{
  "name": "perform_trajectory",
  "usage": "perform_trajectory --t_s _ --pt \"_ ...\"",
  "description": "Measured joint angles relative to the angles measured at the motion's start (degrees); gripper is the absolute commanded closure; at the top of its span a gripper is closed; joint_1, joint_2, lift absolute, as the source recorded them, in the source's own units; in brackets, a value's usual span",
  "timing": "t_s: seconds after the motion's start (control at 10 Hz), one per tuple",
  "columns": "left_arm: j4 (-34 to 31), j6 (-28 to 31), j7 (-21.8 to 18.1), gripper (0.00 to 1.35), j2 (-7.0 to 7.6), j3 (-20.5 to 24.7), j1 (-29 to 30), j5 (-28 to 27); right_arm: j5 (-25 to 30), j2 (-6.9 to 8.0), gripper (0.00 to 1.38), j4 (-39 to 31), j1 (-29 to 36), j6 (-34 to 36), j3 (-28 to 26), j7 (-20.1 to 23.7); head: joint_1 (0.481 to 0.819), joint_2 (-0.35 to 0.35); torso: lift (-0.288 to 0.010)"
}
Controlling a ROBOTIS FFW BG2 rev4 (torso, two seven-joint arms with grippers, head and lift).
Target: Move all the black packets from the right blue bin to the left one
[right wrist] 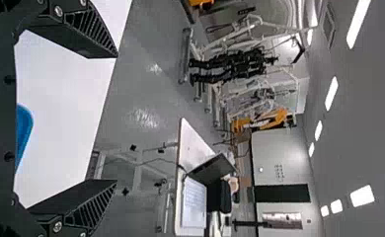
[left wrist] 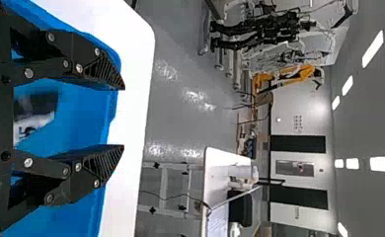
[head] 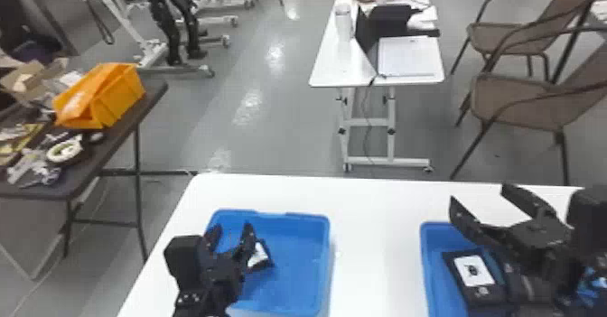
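Black packet (head: 474, 271) with a white label lies in the right blue bin (head: 433, 253), near the right pincer (head: 478, 193), which stands wide. Another packet (head: 260, 258) lies in the left blue bin (head: 300, 266), under the left pincer (head: 231, 230), partly open. A white surface (head: 370, 230) carries both.

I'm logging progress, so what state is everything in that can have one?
Left black two-fingered gripper: partly open.
Right black two-fingered gripper: open.
Left blue plastic bin: uncovered, partly hidden.
Right blue plastic bin: uncovered, partly hidden.
Black white-labelled packet: inside the left bin, partly hidden.
Another black white-labelled packet: inside the right bin, label showing.
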Motion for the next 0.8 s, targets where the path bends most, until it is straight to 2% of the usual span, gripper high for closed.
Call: perform_trajectory --t_s 0.2,0.4,0.6,0.8 --pt "-2.06 -1.82 -0.02 0.19 0.00 -0.81 0.00 2.17 2.59 0.74 0.12 -1.04 4.76 1.33 -2.95 -1.86 0.695 0.148 0.000" --pt "-2.93 -1.82 -0.48 0.19 0.00 -0.91 -0.42 3.51 4.46 0.94 0.12 -0.09 7.65 5.55 -4.85 -3.44 0.695 0.107 0.000" --pt "-2.97 -0.65 -2.07 0.19 0.00 -0.23 -0.85 5.37 5.46 0.90 0.13 5.50 7.32 7.82 -6.83 -3.29 0.695 0.081 0.000" --pt "-2.97 -0.64 -2.53 0.19 0.00 -0.33 -1.13 6.49 5.41 0.55 0.16 12.98 4.10 6.97 -8.99 -2.56 0.695 0.044 0.000"
